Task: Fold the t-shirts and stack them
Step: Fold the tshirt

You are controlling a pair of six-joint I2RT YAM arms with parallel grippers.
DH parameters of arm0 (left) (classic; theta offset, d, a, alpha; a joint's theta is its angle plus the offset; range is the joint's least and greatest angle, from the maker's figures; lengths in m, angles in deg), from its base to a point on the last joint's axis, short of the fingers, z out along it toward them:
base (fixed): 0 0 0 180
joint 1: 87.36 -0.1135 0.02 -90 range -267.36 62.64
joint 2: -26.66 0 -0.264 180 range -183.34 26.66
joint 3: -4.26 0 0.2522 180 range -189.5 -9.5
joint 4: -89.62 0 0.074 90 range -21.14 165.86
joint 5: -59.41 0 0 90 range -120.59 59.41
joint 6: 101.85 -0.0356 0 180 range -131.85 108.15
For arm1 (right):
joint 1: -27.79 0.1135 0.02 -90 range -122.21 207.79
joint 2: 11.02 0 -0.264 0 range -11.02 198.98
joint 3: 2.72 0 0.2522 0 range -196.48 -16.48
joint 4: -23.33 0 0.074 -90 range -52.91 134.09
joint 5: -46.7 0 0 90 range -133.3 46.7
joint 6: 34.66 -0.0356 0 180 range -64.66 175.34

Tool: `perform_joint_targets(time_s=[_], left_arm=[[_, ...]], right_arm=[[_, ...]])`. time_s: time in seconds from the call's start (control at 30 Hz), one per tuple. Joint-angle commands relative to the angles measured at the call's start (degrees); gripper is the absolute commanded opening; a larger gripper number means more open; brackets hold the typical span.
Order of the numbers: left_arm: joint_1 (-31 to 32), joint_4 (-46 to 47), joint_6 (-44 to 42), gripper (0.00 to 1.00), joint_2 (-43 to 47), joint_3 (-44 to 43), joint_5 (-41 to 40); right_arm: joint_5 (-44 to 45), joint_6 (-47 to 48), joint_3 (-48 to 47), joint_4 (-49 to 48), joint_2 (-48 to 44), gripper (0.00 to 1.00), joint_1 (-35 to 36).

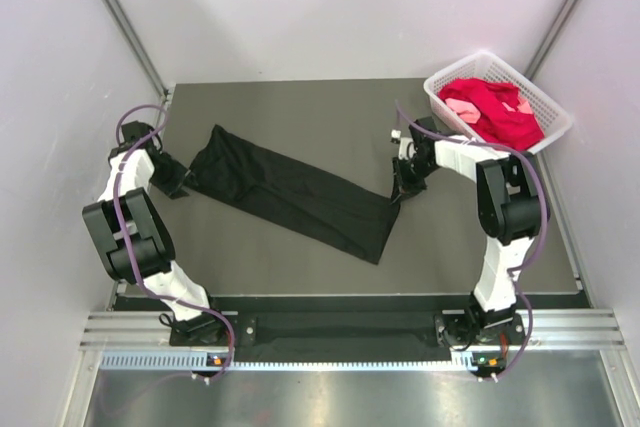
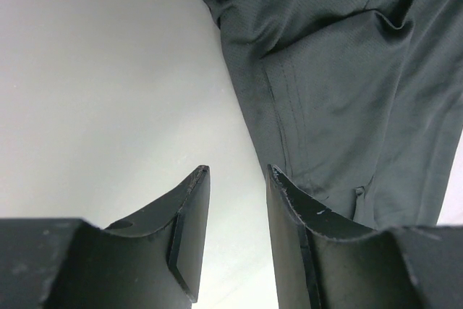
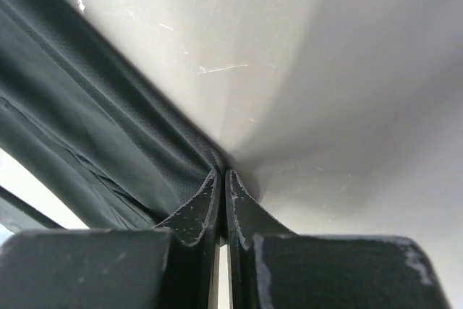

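The black t-shirt (image 1: 290,192) lies as a long folded band slanting across the table from far left to near right. My left gripper (image 1: 186,179) is open and empty, just off the shirt's left end. In the left wrist view (image 2: 237,171) bare table shows between the fingers and the black t-shirt (image 2: 340,77) lies just to their right. My right gripper (image 1: 399,193) is shut on the shirt's right edge. In the right wrist view (image 3: 221,173) the black fabric (image 3: 94,128) runs into the closed tips. The red t-shirt (image 1: 500,107) and pink t-shirt (image 1: 462,105) lie in the basket.
The white lattice basket (image 1: 553,107) stands at the far right corner of the dark table (image 1: 300,107). Grey walls close in on the left, back and right. A metal rail (image 1: 340,332) runs along the near edge by the arm bases.
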Motion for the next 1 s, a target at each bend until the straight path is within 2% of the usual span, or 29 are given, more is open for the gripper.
perform_joint_targets(time_s=[0.0,0.3,0.4,0.53,0.67,0.7,0.73,0.8,0.83,0.97], left_arm=[[-0.2,-0.2,-1.3,0.42,2.6,0.0,-0.6],[-0.3,1.2,-1.9,0.45,2.1,0.8,-0.1],[-0.3,3.0,-1.4,0.47,0.7,0.8,2.4],[-0.1,5.5,0.3,0.49,0.2,2.3,7.0],[0.2,9.9,0.9,0.5,0.3,6.7,12.1],[0.3,11.0,1.4,0.5,0.2,7.4,13.5],[0.4,13.5,1.5,0.51,-0.4,8.0,14.9],[0.5,15.9,2.4,0.51,-1.0,9.3,18.3],[1.0,17.0,3.2,0.51,-1.6,9.4,19.2],[2.3,21.5,4.6,0.51,-3.7,8.2,20.5]], right_arm=[[6.9,-0.9,2.5,-0.8,-2.1,0.0,-1.7],[13.0,-6.7,14.1,-1.1,-12.6,0.0,-4.1],[12.5,-11.3,21.2,-0.9,-18.3,0.0,-4.1],[7.7,-16.7,31.9,-0.9,-29.4,0.0,-3.7],[8.2,-15.3,30.5,2.0,-36.6,0.02,-3.3],[8.7,-14.4,29.1,2.5,-37.1,0.04,-3.2],[10.0,-12.3,25.6,2.8,-37.5,0.14,-3.2],[11.2,-10.2,21.6,2.0,-36.8,0.25,-3.2],[11.2,-8.3,18.0,0.7,-35.4,0.35,-3.2],[4.9,-6.0,8.2,-10.9,-26.8,0.47,-1.7]])
